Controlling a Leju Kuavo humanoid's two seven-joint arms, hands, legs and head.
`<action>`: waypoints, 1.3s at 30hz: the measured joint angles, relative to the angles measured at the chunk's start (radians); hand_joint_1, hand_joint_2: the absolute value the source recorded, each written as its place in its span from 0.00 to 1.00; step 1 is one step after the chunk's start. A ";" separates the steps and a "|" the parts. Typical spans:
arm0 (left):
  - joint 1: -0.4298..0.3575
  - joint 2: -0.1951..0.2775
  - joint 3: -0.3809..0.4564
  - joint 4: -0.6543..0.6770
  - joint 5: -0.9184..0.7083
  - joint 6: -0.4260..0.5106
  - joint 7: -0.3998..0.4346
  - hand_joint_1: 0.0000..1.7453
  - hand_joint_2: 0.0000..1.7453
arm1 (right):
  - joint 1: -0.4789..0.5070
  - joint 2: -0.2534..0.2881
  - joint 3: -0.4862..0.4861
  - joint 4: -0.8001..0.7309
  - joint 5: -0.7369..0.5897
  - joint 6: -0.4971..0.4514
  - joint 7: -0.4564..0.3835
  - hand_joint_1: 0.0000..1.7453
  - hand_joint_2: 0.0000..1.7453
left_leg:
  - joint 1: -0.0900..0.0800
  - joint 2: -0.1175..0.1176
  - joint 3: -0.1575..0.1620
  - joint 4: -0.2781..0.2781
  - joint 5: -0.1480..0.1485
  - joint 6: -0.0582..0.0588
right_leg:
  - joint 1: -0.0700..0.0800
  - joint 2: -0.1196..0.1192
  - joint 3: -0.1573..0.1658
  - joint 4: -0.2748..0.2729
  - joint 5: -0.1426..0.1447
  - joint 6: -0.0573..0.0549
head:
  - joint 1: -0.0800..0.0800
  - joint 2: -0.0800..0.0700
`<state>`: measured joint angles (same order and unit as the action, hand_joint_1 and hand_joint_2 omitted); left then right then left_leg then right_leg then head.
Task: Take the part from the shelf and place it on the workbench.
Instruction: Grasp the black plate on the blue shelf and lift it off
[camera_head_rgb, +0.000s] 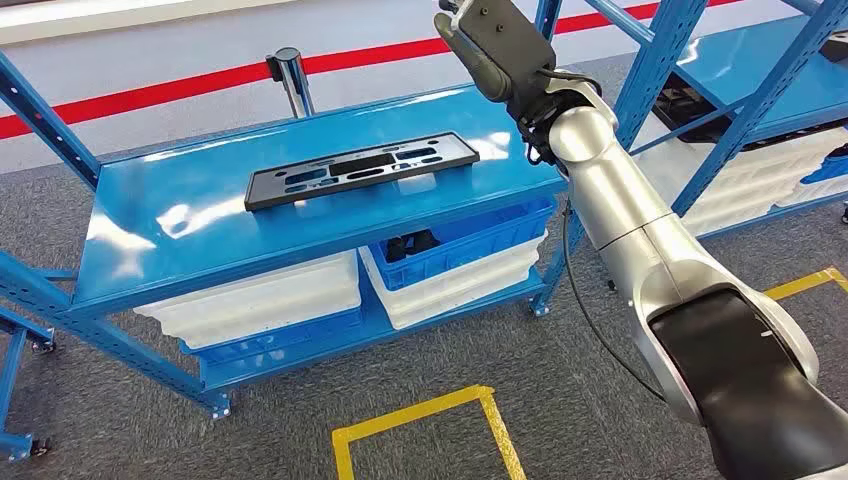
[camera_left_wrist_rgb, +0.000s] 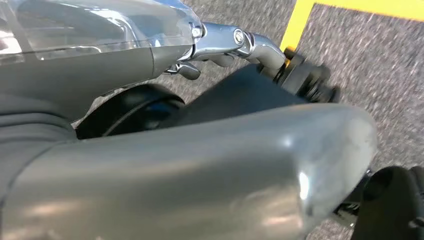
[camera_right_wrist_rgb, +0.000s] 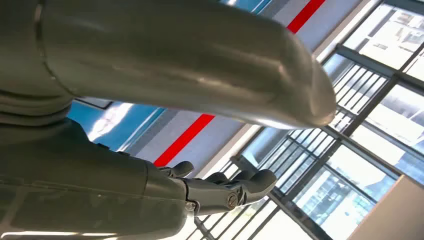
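Grey carpet with yellow floor tape and a red stripe surrounds a blue metal workbench (camera_head_rgb: 150, 240), whose lower shelf carries white and blue plastic crates (camera_head_rgb: 455, 262). A flat black rectangular plastic part with cut-out slots (camera_head_rgb: 362, 169) lies flat on the bench top, near its middle, with nothing touching it. Judged from this, the part looks not yet picked up and the robot still seems to be moving up to the bench.

In the head view the right hand (camera_head_rgb: 490, 45) is raised above the bench's far right corner, well apart from the part and to its right. Its wrist view shows the fingers (camera_right_wrist_rgb: 250, 182) loosely apart against the windows, holding nothing.

The left hand (camera_left_wrist_rgb: 215, 47) hangs over the carpet, its silver fingers held open with nothing in them.
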<state>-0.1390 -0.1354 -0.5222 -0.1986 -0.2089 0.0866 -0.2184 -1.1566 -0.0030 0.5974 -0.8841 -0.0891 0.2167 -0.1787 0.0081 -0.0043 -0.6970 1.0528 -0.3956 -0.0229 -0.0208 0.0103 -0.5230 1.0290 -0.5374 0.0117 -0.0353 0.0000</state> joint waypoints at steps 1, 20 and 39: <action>0.000 0.000 0.000 0.000 0.000 0.000 0.000 0.00 0.00 | 0.000 0.001 0.000 0.000 0.000 0.000 0.001 0.00 0.00 | -0.002 0.000 0.001 0.001 -0.001 0.002 | 0.001 0.001 0.001 -0.002 -0.004 0.004 | 0.001 0.000; -0.003 -0.001 0.001 0.001 -0.004 0.000 0.000 0.00 0.00 | 0.010 -0.010 0.006 -0.005 0.001 -0.016 -0.004 0.00 0.00 | -0.001 -0.006 0.149 -0.005 -0.118 -0.002 | 0.004 -0.006 -0.128 0.006 0.104 -0.001 | 0.049 0.000; -0.004 0.000 0.001 0.001 -0.005 -0.010 -0.010 0.00 0.00 | 0.008 -0.010 0.013 -0.010 0.001 -0.018 -0.009 0.00 0.00 | 0.000 -0.003 0.050 -0.017 -0.025 0.036 | 0.007 0.000 -0.087 0.179 -0.044 0.019 | 0.013 0.000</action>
<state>-0.1426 -0.1357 -0.5211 -0.1975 -0.2139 0.0764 -0.2283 -1.1483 -0.0128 0.6106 -0.8944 -0.0882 0.1987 -0.1877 0.0081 -0.0070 -0.6470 1.0359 -0.4210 0.0129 -0.0137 0.0105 -0.6103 1.2083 -0.5819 0.0304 -0.0222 0.0000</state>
